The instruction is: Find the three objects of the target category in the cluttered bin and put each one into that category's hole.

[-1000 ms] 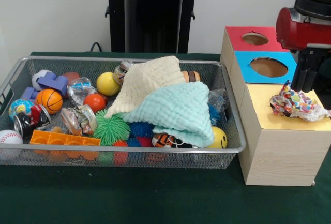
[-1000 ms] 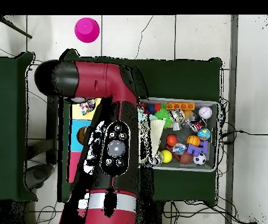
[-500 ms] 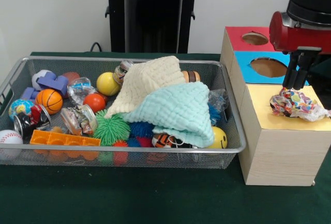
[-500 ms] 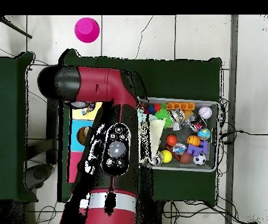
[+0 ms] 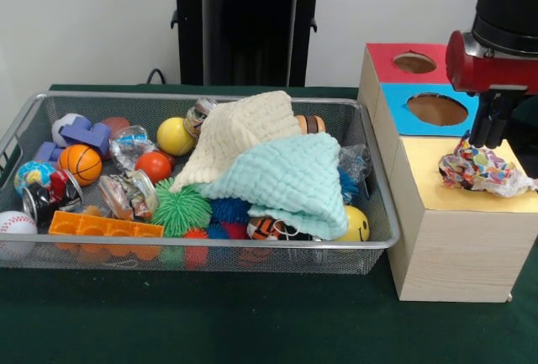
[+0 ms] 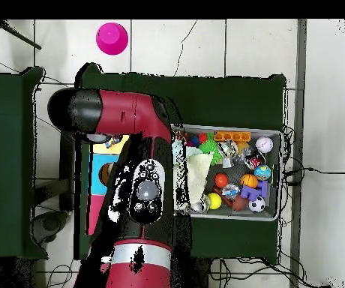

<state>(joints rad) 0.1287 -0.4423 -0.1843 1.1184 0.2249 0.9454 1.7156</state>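
Gripper [image 5: 486, 133] has drifted slightly over crumpled wrapper [image 5: 481, 169] resting on yellow box top [image 5: 437, 181], undropped; finger state unclear; bin [image 5: 374, 204] search remains.

The light over my table [image 5: 252, 330] is even and soft, fairly bright, with no strong glare. A faint shadow lies on the green cloth under the wire bin's [image 5: 370, 238] front edge and beside the wooden box [image 5: 454, 250]. From the front everything reads reasonably sharp; from overhead the small toys blur together.
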